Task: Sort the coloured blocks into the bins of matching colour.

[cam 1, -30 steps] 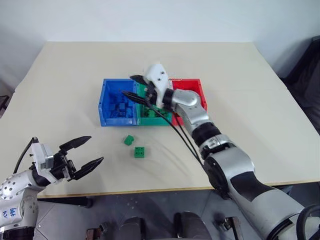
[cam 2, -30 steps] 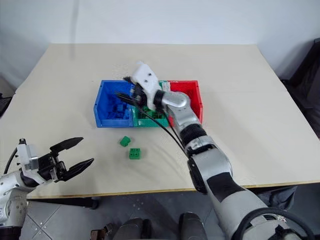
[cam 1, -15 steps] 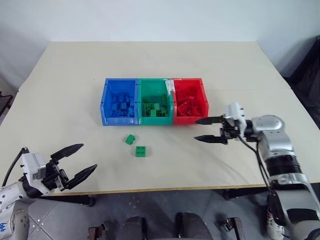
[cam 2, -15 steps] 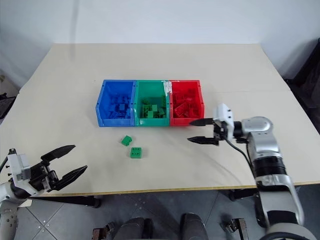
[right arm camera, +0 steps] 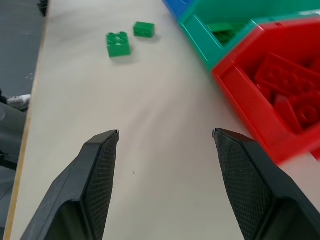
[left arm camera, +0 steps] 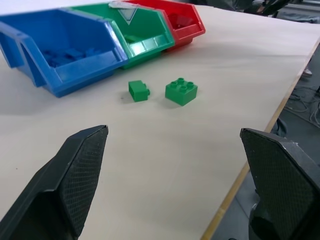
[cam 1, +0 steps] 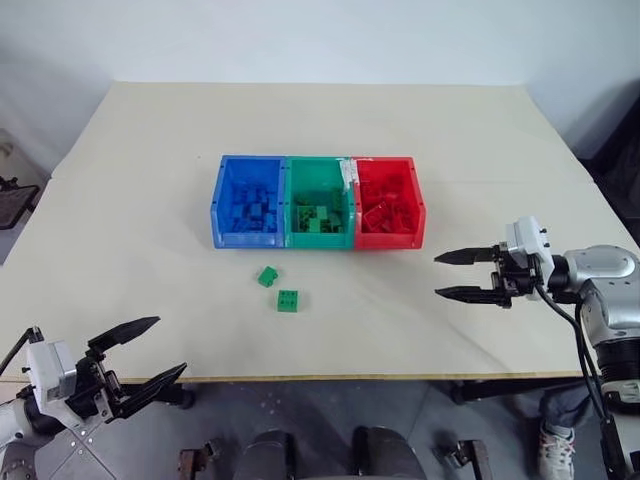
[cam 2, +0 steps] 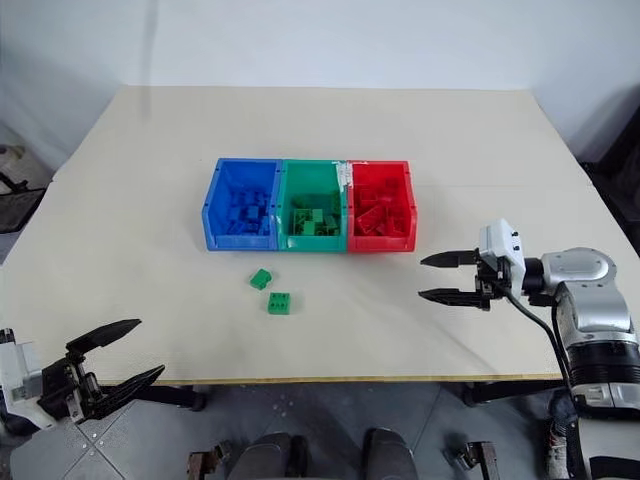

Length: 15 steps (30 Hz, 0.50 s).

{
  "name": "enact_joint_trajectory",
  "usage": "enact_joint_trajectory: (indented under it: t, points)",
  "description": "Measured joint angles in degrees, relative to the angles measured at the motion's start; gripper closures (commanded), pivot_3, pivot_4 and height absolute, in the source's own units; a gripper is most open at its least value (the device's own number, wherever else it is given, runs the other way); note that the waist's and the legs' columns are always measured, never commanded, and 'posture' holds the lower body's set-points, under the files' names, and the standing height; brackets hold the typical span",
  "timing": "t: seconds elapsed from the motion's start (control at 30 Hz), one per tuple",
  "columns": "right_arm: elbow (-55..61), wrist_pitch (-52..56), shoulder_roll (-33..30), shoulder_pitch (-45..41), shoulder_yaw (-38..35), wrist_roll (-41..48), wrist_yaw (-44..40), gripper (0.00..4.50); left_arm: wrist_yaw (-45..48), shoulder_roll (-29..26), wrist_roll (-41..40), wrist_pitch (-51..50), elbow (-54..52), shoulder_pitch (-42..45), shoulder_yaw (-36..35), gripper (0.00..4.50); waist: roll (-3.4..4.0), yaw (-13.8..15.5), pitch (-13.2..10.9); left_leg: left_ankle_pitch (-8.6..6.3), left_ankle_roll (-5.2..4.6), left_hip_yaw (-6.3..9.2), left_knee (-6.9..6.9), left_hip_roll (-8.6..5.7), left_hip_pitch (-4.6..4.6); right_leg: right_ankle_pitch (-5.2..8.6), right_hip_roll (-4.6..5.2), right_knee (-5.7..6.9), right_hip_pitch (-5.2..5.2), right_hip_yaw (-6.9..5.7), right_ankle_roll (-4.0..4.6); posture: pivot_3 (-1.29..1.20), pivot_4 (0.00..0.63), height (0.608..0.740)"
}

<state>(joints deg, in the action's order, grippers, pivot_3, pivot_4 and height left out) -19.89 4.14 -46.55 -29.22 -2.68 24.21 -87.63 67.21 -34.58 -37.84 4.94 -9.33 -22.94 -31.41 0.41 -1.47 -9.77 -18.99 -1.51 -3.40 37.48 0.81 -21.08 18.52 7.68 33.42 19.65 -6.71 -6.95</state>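
Observation:
Three joined bins stand mid-table: blue bin [cam 1: 250,200], green bin [cam 1: 318,200], red bin [cam 1: 387,200], each holding bricks of its own colour. Two green blocks lie loose on the table in front of them, a small one [cam 1: 267,276] and a square four-stud one [cam 1: 288,300]. My right gripper [cam 1: 455,274] hovers open and empty over the table, right of the red bin, pointing left. My left gripper [cam 1: 140,350] is open and empty, off the table's front left edge, well short of the green blocks [left arm camera: 181,91].
The pale tabletop [cam 1: 150,180] stretches bare around the bins. Its front edge [cam 1: 330,378] runs just below the loose blocks. Dark floor and chair bases lie beneath it.
My right arm has swung from over the bins out to the right and lowered, empty. My left gripper has pulled back off the table's front edge.

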Motion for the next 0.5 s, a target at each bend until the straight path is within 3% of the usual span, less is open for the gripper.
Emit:
enact_joint_trajectory:
  t: [0.23,0.5]
  points:
    - [3.3,2.0,0.5,0.9,-0.1,1.2,0.2,1.37,-10.0,2.3,5.8,-2.1,-8.1,4.2,7.2,0.00,0.03,0.2,0.0,0.00,-0.06,0.04,0.00,-0.05,0.00,0.00,0.03,0.05,-0.10,-0.02,0.00,0.00,0.150,0.740]
    - [7.2,3.8,0.5,3.2,-0.1,1.7,1.5,1.37,-28.1,6.9,21.3,-15.8,-14.5,17.9,27.1,0.00,0.03,1.3,0.0,0.04,-0.13,-0.03,0.21,-0.07,-0.01,-0.03,-0.17,0.25,-0.16,-0.14,-0.06,0.00,0.150,0.740]
